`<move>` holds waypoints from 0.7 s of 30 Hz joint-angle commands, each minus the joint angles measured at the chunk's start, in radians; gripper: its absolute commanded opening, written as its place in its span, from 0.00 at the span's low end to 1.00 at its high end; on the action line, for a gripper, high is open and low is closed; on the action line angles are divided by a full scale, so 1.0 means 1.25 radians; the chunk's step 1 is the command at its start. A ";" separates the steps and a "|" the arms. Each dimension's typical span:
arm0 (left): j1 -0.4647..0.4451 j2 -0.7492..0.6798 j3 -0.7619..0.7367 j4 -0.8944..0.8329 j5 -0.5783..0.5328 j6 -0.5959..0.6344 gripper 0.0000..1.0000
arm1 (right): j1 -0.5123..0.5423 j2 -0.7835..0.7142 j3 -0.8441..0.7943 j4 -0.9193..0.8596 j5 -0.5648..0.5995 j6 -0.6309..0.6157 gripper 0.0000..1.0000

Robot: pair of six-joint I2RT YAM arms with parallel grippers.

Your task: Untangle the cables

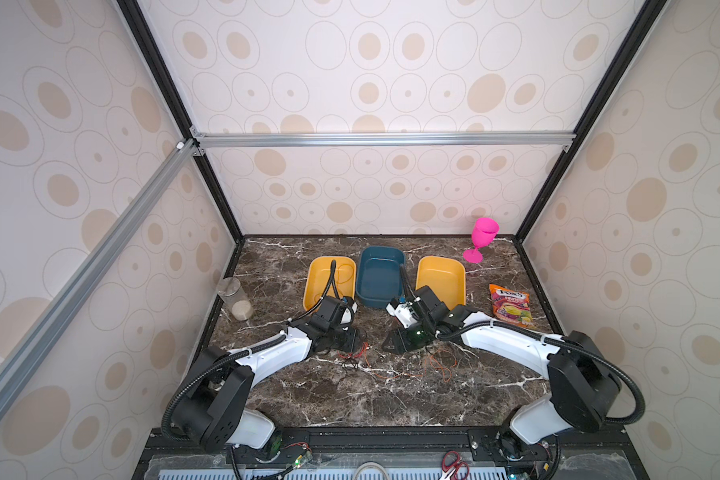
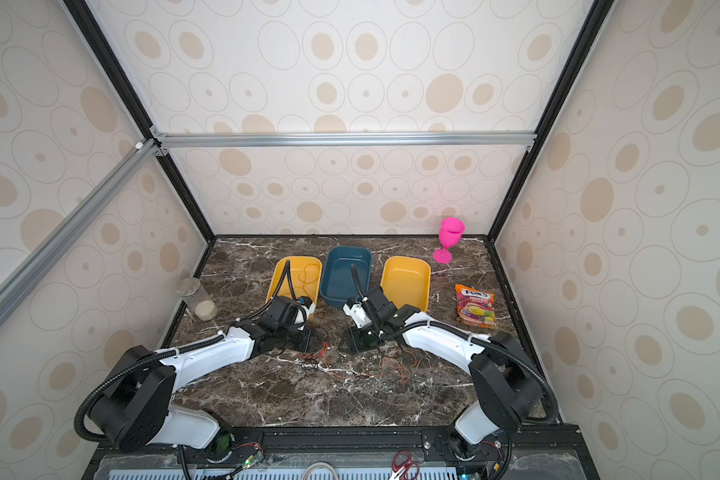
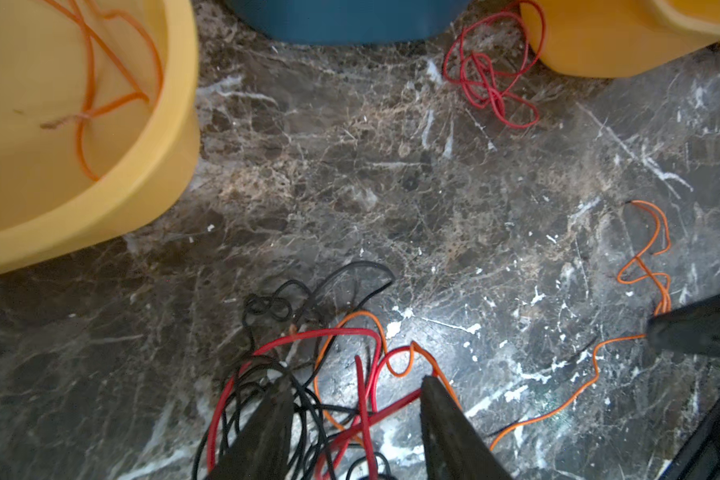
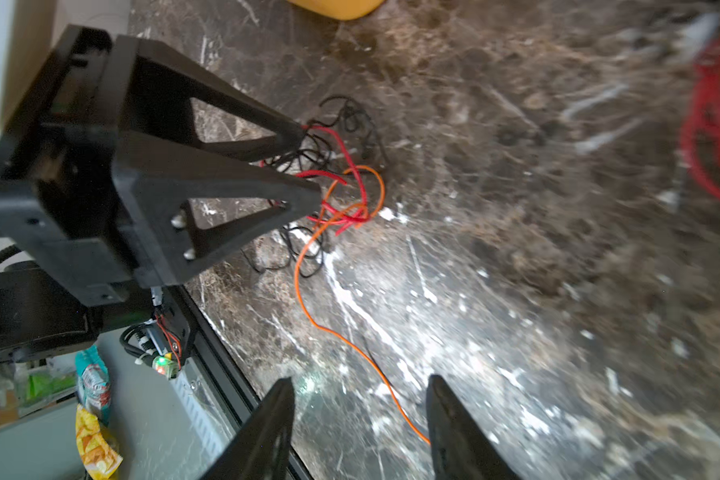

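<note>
A tangle of red, black and orange cables [image 3: 350, 353] lies on the marble near the front middle, seen in both top views [image 1: 352, 358] [image 2: 314, 358]. My left gripper [image 3: 356, 386] is down on it, open, with strands between its fingers; the right wrist view shows it [image 4: 308, 164] at the knot [image 4: 341, 199]. One orange cable [image 4: 308, 307] trails from the tangle and passes below my open right gripper [image 4: 360, 386], which hovers just right of the tangle [image 1: 391, 345]. A separate red cable bundle [image 3: 487, 83] lies by a yellow tray. Another orange cable [image 3: 96, 83] lies inside the left yellow tray [image 1: 321, 274].
Behind the grippers stand a blue tray [image 1: 379, 274] and a second yellow tray [image 1: 441, 278]. A pink goblet [image 1: 484, 237] and a candy bag [image 1: 510, 305] are at the right, a clear jar [image 1: 235, 297] at the left edge. Red-handled scissors [image 1: 454, 463] lie off the front edge.
</note>
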 commanded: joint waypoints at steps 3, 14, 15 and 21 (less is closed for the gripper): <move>0.008 -0.009 -0.028 0.038 0.011 0.012 0.48 | 0.026 0.068 -0.005 0.167 -0.095 0.099 0.59; 0.008 -0.001 -0.086 0.101 0.073 -0.026 0.08 | 0.058 0.208 -0.026 0.373 -0.182 0.211 0.60; 0.008 -0.002 -0.091 0.106 0.074 -0.030 0.04 | 0.062 0.217 -0.024 0.379 -0.183 0.212 0.60; 0.008 -0.004 -0.115 0.146 0.081 -0.069 0.00 | 0.073 0.242 -0.016 0.407 -0.194 0.227 0.50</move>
